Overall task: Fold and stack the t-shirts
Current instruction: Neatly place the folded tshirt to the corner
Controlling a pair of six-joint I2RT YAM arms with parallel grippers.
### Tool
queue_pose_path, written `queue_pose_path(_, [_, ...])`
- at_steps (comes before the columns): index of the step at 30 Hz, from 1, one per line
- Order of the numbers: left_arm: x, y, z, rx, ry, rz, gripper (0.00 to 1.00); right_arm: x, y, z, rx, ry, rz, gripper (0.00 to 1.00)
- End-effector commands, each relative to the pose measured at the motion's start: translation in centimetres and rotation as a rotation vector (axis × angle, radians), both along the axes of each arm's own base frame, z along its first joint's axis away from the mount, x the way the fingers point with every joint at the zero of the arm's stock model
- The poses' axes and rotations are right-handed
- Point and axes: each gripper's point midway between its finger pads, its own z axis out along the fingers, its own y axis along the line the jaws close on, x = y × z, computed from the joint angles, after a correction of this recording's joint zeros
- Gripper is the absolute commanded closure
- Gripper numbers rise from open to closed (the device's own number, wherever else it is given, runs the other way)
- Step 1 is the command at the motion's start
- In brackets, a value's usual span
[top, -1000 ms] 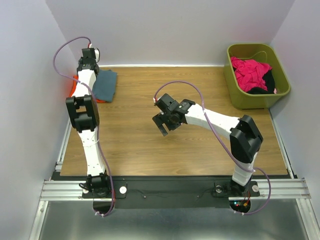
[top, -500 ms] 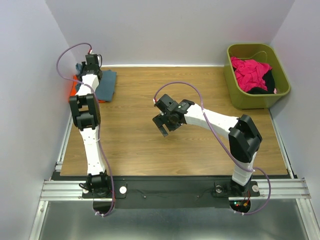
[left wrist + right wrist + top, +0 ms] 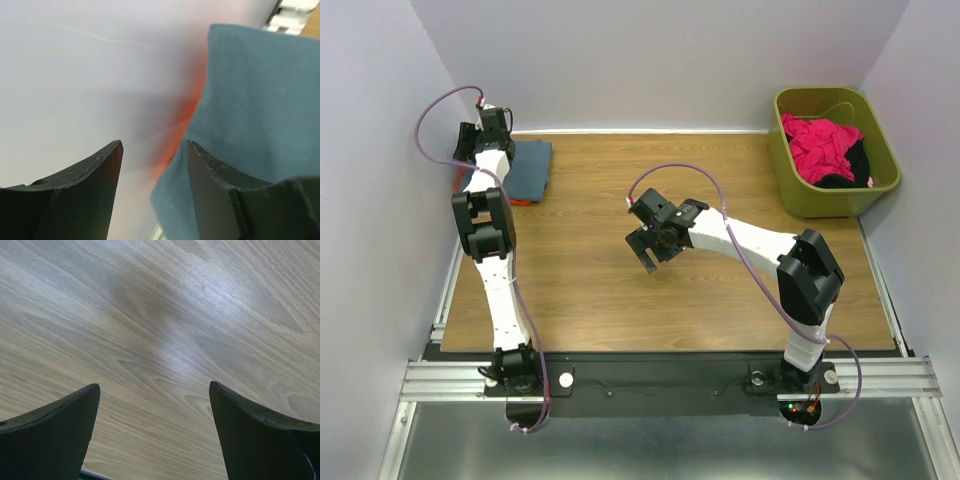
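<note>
I see my left gripper (image 3: 152, 145) at the table's (image 3: 720, 300) 10 o'clock corner, jaws apart and empty, just over the folded blue shirt (image 3: 525, 165). That shirt lies on the orange shirt (image 3: 192, 107). My right gripper (image 3: 155, 387) hangs wide open above the table's centre.

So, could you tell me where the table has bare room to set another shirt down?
The table is bare along the far edge between the blue-grey shirt and the green bin, and across the near half. Crowded: the far-left corner, with shirt and left claw; the centre lies under the right claw.
</note>
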Motion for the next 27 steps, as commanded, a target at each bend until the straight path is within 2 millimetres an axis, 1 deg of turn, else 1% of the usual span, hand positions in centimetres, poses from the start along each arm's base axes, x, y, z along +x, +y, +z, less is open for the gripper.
queue_pose_path(1, [1.1, -2.0, 5.4, -0.103, -0.213, -0.054, 0.35, 0.9, -0.7, 1.3, -0.029, -0.061, -0.022, 0.05])
queue_pose_path(2, [1.6, -3.6, 5.7, -0.182, -0.256, -0.107, 0.35, 1.3, -1.4, 1.3, -0.050, -0.085, -0.048, 0.05])
queue_pose_path(4, [2.0, -5.1, 5.6, -0.275, -0.304, -0.149, 0.35, 1.6, -2.1, 1.8, -0.063, -0.113, -0.076, 0.05])
queue_pose_path(5, [2.3, -6.4, 5.5, -0.349, -0.343, -0.183, 0.35, 1.9, -2.8, 2.2, -0.062, -0.129, -0.111, 0.05])
queue_pose_path(6, [2.3, -6.4, 5.9, -0.361, -0.362, -0.175, 0.35, 1.8, -3.0, 2.0, -0.066, -0.128, -0.121, 0.04])
queue_pose_path(7, [2.3, -6.8, 5.2, -0.390, -0.361, -0.187, 0.35, 2.2, -3.6, 2.7, -0.053, -0.141, -0.151, 0.05])
queue_pose_path(8, [2.4, -7.0, 4.6, -0.414, -0.370, -0.176, 0.35, 2.2, -4.3, 2.6, -0.055, -0.141, -0.171, 0.05])
queue_pose_path(10, [2.2, -6.4, 3.5, -0.433, -0.366, -0.156, 0.35, 2.5, -5.6, 2.8, -0.046, -0.143, -0.214, 0.05])
queue_pose_path(11, [2.1, -6.0, 3.0, -0.443, -0.365, -0.141, 0.35, 2.6, -6.2, 3.4, -0.037, -0.153, -0.233, 0.05])
queue_pose_path(12, [1.9, -5.0, 1.8, -0.466, -0.362, -0.110, 0.35, 2.6, -7.1, 3.1, -0.040, -0.149, -0.258, 0.05])
queue_pose_path(13, [1.7, -4.4, 1.3, -0.479, -0.362, -0.094, 0.35, 2.7, -7.6, 3.1, -0.039, -0.153, -0.272, 0.05])
queue_pose_path(14, [1.5, -3.9, 0.4, -0.500, -0.365, -0.070, 0.35, 2.9, -8.1, 3.7, -0.028, -0.170, -0.286, 0.05])
queue_pose_path(15, [1.3, -3.3, -0.2, -0.519, -0.373, -0.052, 0.35, 2.9, -8.6, 3.7, -0.028, -0.175, -0.301, 0.05])
queue_pose_path(16, [0.8, -2.0, -0.9, -0.559, -0.382, -0.021, 0.35, 2.9, -9.3, 3.5, -0.036, -0.173, -0.322, 0.05])
queue_pose_path(17, [0.7, -1.6, -1.4, -0.579, -0.386, -0.005, 0.35, 2.9, -9.7, 3.5, -0.038, -0.179, -0.332, 0.05])
queue_pose_path(18, [0.5, -1.2, -2.3, -0.604, -0.371, 0.006, 0.35, 3.1, -10.4, 4.0, -0.034, -0.199, -0.359, 0.05])
queue_pose_path(19, [0.4, -0.9, -2.6, -0.616, -0.364, 0.016, 0.35, 3.1, -10.8, 4.2, -0.032, -0.205, -0.372, 0.04])
queue_pose_path(20, [0.2, -0.4, -2.7, -0.616, -0.363, 0.029, 0.35, 3.0, -11.3, 4.0, -0.035, -0.206, -0.385, 0.05])
queue_pose_path(22, [0.0, -0.2, -2.2, -0.601, -0.364, 0.035, 0.35, 3.1, -12.4, 4.5, -0.022, -0.224, -0.422, 0.05])
queue_pose_path(23, [-0.1, -0.3, -1.2, -0.601, -0.381, 0.033, 0.35, 3.1, -12.7, 4.8, -0.017, -0.230, -0.433, 0.05])
queue_pose_path(24, [-0.3, -0.4, -1.0, -0.604, -0.385, 0.038, 0.35, 3.2, -13.3, 5.4, -0.006, -0.248, -0.457, 0.05])
queue_pose_path(25, [-0.4, -0.5, -0.5, -0.608, -0.394, 0.040, 0.35, 3.3, -13.6, 5.4, -0.009, -0.252, -0.470, 0.04])
queue_pose_path(26, [-0.6, -0.6, -0.2, -0.613, -0.399, 0.043, 0.34, 3.4, -14.0, 6.1, 0.005, -0.271, -0.484, 0.05])
queue_pose_path(27, [-1.0, -0.9, 0.8, -0.632, -0.410, 0.049, 0.34, 3.4, -14.7, 6.4, 0.004, -0.286, -0.507, 0.05])
